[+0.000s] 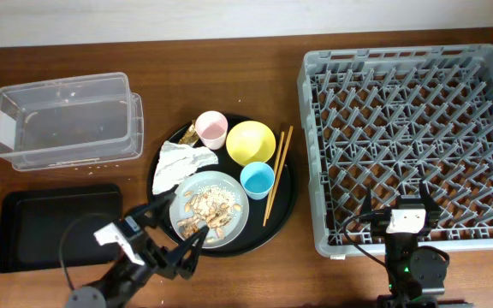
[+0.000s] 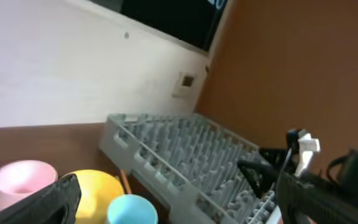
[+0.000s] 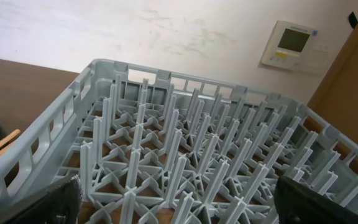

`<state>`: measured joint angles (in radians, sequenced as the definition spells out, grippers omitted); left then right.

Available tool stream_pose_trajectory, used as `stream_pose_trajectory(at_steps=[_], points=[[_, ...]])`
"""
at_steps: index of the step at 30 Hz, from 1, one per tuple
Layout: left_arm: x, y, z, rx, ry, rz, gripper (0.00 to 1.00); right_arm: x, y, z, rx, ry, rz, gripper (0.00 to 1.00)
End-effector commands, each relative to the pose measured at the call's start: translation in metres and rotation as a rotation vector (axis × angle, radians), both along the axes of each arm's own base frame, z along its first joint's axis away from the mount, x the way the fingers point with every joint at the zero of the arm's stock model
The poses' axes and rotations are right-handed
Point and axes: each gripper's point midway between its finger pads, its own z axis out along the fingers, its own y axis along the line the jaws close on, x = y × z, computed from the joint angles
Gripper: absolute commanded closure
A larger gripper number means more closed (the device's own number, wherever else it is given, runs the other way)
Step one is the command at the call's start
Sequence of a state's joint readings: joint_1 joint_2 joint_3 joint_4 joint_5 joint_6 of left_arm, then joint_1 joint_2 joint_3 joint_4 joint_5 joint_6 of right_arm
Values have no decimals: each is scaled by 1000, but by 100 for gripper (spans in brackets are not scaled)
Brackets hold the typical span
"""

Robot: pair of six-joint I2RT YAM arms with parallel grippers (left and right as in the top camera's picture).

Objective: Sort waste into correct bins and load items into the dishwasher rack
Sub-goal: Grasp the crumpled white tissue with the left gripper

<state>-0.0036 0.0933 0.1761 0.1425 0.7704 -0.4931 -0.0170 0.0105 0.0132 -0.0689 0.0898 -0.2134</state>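
Two chopsticks (image 1: 278, 175) pointing near-to-far beside bowl (image 1: 250, 142), left hand (image 1: 185, 221), right hand (image 3: 182, 202) both spread wide

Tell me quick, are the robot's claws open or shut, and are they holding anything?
Left claw: open, holding nothing, by the plate.
Right claw: open, holding nothing, at the rack's near edge.

Your stock: grey plate (image 1: 236, 219) bearing food scraps (image 1: 208, 205); napkin (image 1: 178, 162), yellow bowl (image 1: 250, 142), pink cup (image 1: 211, 130), blue cup (image 1: 257, 180), chopsticks (image 1: 276, 175), clustered left of rack (image 1: 409, 128).
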Motion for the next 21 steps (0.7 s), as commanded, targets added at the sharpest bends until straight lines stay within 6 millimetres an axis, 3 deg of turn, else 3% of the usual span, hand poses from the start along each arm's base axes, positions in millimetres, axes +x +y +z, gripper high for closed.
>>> stream_pose_trajectory(at_steps=[1,6,8,11,13,19,21], points=[[22,16,20,185,103,141,1,0,-2,-3,-1,3,-13,1],[63,21,2,407,586,70,1,0,-2,-3,-1,3,-13,1],[80,5,-1,358,682,-67,1,0,-2,-3,-1,3,-13,1],[108,44,-36,455,891,206,1,0,-2,-3,-1,3,-13,1],[113,77,-41,612,1016,454,1,0,-2,-3,-1,3,-13,1],[127,54,-63,624,1076,350,1,0,-2,-3,-1,3,-13,1],[137,52,-81,637,1117,339,17,0,-2,-3,-1,3,-13,2]])
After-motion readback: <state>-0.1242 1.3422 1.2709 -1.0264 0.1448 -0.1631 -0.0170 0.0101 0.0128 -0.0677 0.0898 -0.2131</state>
